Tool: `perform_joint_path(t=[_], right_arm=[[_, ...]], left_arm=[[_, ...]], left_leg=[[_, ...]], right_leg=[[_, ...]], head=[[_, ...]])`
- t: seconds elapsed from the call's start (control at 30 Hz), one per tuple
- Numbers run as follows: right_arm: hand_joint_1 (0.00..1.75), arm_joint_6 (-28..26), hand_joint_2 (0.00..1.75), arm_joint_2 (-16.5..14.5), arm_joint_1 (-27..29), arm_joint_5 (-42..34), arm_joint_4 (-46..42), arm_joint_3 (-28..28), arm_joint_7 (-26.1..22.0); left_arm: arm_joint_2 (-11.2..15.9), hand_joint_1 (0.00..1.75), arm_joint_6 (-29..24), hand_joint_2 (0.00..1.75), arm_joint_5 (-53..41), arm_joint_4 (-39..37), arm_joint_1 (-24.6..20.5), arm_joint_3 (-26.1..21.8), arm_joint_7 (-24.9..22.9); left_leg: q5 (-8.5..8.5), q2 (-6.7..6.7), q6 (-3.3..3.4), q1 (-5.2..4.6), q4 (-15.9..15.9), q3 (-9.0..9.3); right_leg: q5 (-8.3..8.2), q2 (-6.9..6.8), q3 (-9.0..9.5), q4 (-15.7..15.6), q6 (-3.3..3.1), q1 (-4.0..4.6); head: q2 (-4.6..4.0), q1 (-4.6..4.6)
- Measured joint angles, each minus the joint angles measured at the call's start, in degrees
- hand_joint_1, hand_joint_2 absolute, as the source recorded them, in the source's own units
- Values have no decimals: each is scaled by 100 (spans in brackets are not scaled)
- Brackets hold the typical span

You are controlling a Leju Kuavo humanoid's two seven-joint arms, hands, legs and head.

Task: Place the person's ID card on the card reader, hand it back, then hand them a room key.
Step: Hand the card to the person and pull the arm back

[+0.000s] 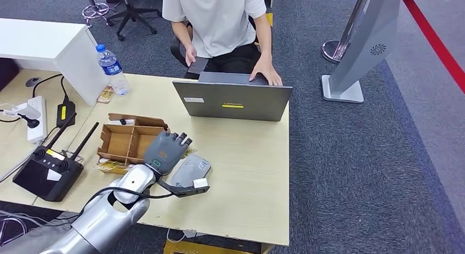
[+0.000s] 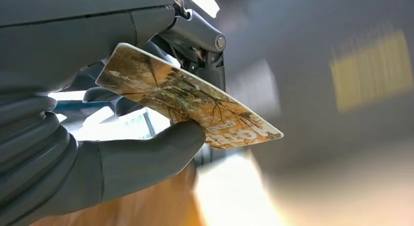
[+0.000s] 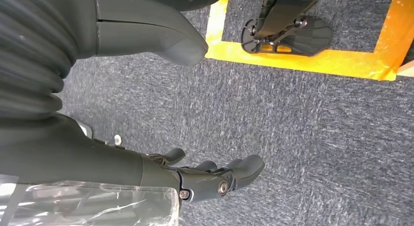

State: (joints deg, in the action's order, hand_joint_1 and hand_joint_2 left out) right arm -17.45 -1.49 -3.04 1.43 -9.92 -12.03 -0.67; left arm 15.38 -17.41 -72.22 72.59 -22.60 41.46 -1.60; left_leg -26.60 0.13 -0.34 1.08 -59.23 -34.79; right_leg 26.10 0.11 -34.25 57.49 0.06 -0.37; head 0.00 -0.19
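My left hand (image 1: 166, 150) hovers over the table between the cardboard box (image 1: 130, 140) and the grey card reader (image 1: 191, 170). In the left wrist view a card (image 2: 188, 97) printed with an orange and brown picture is pinched between the thumb (image 2: 146, 160) and the darker fingers (image 2: 195, 45) of that hand (image 2: 97, 123). A person in a white shirt (image 1: 219, 15) sits across the table behind a grey laptop (image 1: 233, 99), one hand behind its screen. My right hand (image 3: 195, 174) hangs over grey carpet, fingers apart and holding nothing.
A water bottle (image 1: 113, 68) stands at the table's far left. A black controller with antennas (image 1: 50, 169) lies left of the box, beside a white power strip (image 1: 36, 118). A grey stand (image 1: 356, 56) rises on the carpet to the right.
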Motion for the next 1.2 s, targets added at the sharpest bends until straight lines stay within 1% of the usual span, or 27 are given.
perform_joint_path(t=[0.07,0.13,0.17,0.23,0.27,0.33,0.4,0.47,0.53,0.63,0.73,0.83,0.97,1.2], right_arm=[[0,1,175,-6,-2,80,0,-1,4],[0,1,175,-15,-1,151,0,-1,7],[0,2,175,-19,3,176,0,-1,8],[0,8,175,-22,4,217,0,-1,8],[0,15,175,-23,3,234,0,-1,7],[0,34,175,-23,0,250,0,-1,6],[0,62,175,-23,0,261,0,-1,8],[0,85,175,-23,-2,281,0,-1,17],[0,99,175,-23,-5,319,0,-1,35],[0,104,175,-23,-10,357,0,-1,50],[0,104,175,-23,-16,362,0,-1,45],[0,111,175,-23,-23,362,0,-1,41],[0,121,175,-25,-24,362,0,-1,49],[0,121,175,-25,-23,358,0,-1,47]], left_arm=[[-45,175,-707,175,-436,551,25,-164,-112],[-64,175,-1086,175,-627,1085,24,-456,-117],[-68,175,-1139,175,-603,1294,0,-636,-95],[-67,175,-978,175,-423,1575,-99,-1009,-29],[-63,175,-786,175,-338,1641,-176,-1186,-16],[-47,175,-235,175,-274,1624,-399,-1496,-90],[-23,175,400,175,-305,1380,-738,-1720,-274],[-2,175,714,175,-367,927,-1150,-1843,-423],[10,175,729,175,-447,424,-1526,-1898,-497],[-1,175,673,175,-507,-206,-1895,-1922,-548],[-45,175,625,175,-502,-658,-2091,-1934,-556],[-89,175,603,175,-471,-872,-2164,-1936,-551],[-130,0,640,175,-397,-980,-2181,-1936,-483],[-147,0,746,175,-159,-963,-2079,-1936,-315]], left_leg=[[0,-4,2,-1,0,-3],[-1,2,2,-2,0,-1],[-2,5,2,-2,0,0],[-1,4,2,-1,0,0],[-1,2,1,1,0,0],[3,-2,-2,4,1,0],[10,-5,-9,6,1,-1],[17,-6,-13,7,1,-1],[21,-5,-14,7,1,0],[24,-5,-14,5,1,1],[23,-5,-13,4,0,0],[21,-5,-12,3,0,-1],[18,-1,-12,3,0,-2],[18,0,-12,4,1,-2]], right_leg=[[0,-3,1,0,0,0],[0,4,-1,0,1,-1],[0,6,-2,0,0,-1],[2,3,-3,0,1,-1],[2,0,-3,0,1,0],[2,-5,-3,0,-1,0],[-2,-5,-4,2,-5,1],[-9,-5,-4,3,-12,1],[-15,-4,-4,5,-14,1],[-18,-1,-3,6,-14,1],[-18,-1,-4,5,-13,1],[-16,-1,-4,4,-12,1],[-16,3,-6,3,-12,0],[-15,4,-6,3,-12,0]], head=[[0,6],[0,7],[0,6],[0,6],[0,7],[0,7],[0,7],[0,7],[0,7],[0,8],[0,8],[0,8],[0,8],[0,7]])
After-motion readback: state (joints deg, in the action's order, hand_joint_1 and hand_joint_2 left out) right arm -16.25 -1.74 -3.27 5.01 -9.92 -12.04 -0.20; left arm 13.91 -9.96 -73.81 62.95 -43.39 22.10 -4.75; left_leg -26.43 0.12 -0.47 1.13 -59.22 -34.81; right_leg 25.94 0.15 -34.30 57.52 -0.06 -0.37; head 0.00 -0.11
